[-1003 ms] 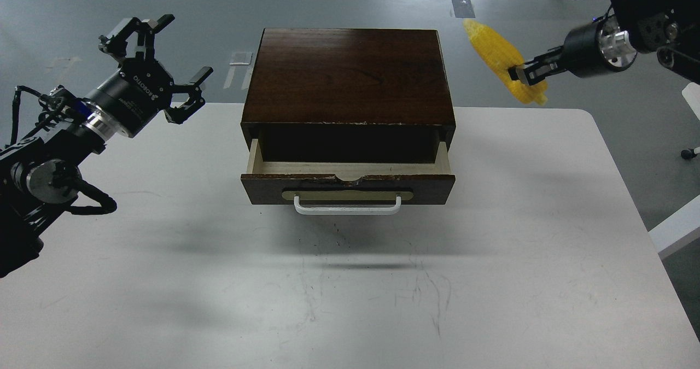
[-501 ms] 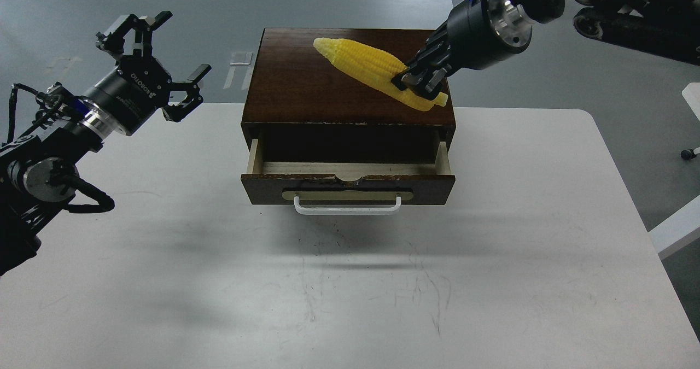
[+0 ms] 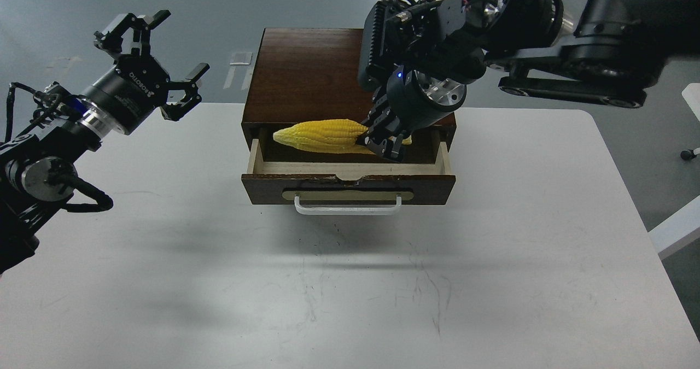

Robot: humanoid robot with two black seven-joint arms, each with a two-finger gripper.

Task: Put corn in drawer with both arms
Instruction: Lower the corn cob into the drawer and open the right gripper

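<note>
The bright yellow corn (image 3: 320, 135) lies level, its tapered tip to the left, just over the open drawer (image 3: 348, 179) of the dark brown wooden box (image 3: 306, 74). My right gripper (image 3: 383, 139) is shut on the corn's thick right end, reaching down from the upper right over the drawer's opening. My left gripper (image 3: 150, 57) is open and empty, held up in the air to the left of the box, well apart from it. The drawer is pulled out partway, its white bar handle (image 3: 348, 208) facing me.
The box stands at the far middle of a white table (image 3: 350, 281). My right arm's bulky links (image 3: 547, 41) hang over the box's right rear. A white piece of furniture (image 3: 675, 229) is past the table's right edge.
My right gripper has carried the corn from the far right, over the box top, down and left to the drawer's opening. The left arm has barely moved.
</note>
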